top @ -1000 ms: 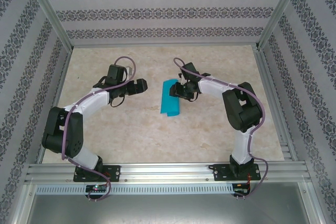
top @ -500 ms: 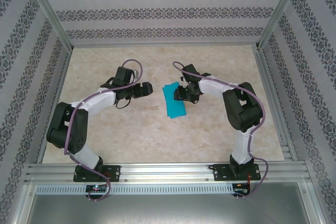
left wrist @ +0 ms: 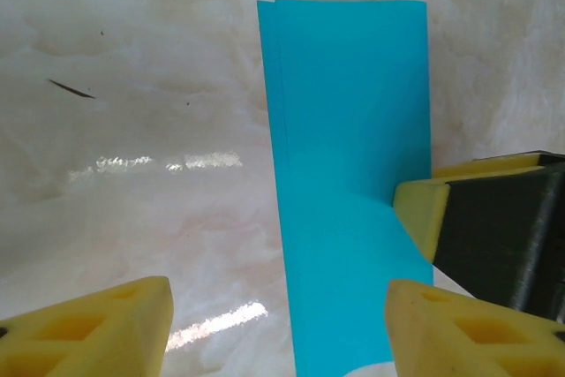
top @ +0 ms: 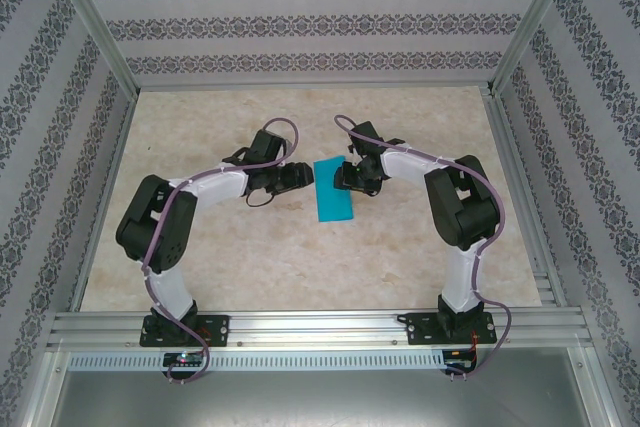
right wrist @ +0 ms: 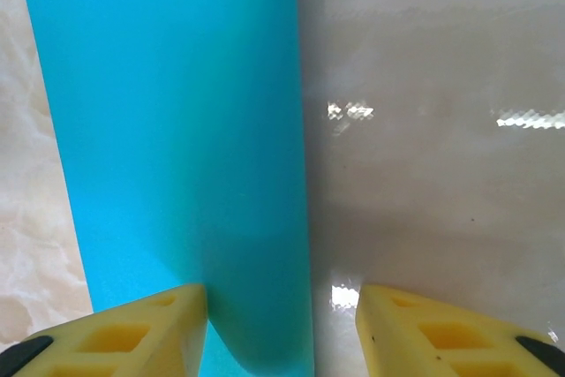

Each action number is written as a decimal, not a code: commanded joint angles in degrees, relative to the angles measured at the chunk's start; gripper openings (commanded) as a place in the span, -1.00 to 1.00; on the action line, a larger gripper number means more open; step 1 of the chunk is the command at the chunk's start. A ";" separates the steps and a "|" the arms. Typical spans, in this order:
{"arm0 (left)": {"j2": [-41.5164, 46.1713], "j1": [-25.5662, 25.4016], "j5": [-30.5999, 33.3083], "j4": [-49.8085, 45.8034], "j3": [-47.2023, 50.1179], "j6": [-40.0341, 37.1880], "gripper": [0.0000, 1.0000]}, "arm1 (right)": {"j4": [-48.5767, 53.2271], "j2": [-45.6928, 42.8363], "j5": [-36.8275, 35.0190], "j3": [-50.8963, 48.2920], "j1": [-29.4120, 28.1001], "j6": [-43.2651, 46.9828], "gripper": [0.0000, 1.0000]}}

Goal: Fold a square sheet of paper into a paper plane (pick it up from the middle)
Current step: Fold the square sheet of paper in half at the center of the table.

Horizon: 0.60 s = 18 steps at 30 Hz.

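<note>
Left gripper (top: pixel 303 178) has its jaws apart, and its two yellow foam fingers (left wrist: pixel 97 328) stand wide of each other with nothing clamped. The sheet of paper (left wrist: pixel 349 130) runs through the gap and on ahead of it, much nearer the finger on the right of the wrist view than the other one. The paper is turquoise and folded into a long rectangle. A second layer peeps out along one long edge, so it is at least doubled.

A foam pad (left wrist: pixel 422 214) of the right gripper (top: pixel 346 180) comes in from the side. It meets the long edge of the paper just ahead of the left gripper's own fingertip.

The right gripper's jaws are also apart. Its fingers (right wrist: pixel 150 328) have a clear gap between them, and one long edge of the paper (right wrist: pixel 177 130) runs straight down into that gap. The paper lies close against the finger on the left of that view, with bare table (right wrist: pixel 424 174) in front of the other finger. I cannot tell whether that finger presses on the paper.

From above, the two grippers face each other across the far end of the paper (top: pixel 332 202), one at each long edge. The rest of the sheet reaches back from them over the pale marbled table toward the arm bases.
</note>
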State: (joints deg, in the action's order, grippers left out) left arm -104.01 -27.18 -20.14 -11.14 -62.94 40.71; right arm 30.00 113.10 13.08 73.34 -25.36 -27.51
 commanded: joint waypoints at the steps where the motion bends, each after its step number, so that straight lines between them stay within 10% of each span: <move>1: -1.77 -0.51 -1.91 5.07 -1.59 4.38 0.20 | 0.25 2.06 -1.57 -0.64 0.05 -0.49 0.01; 18: -4.51 -0.51 -1.01 8.12 -1.82 6.30 -0.10 | 4.10 7.25 -4.54 1.72 -2.22 1.79 0.07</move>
State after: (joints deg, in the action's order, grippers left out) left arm -107.28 -27.18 -20.69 -5.74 -63.40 45.84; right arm 33.45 115.07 10.68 76.40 -26.52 -26.85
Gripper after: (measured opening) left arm 0.455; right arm 0.536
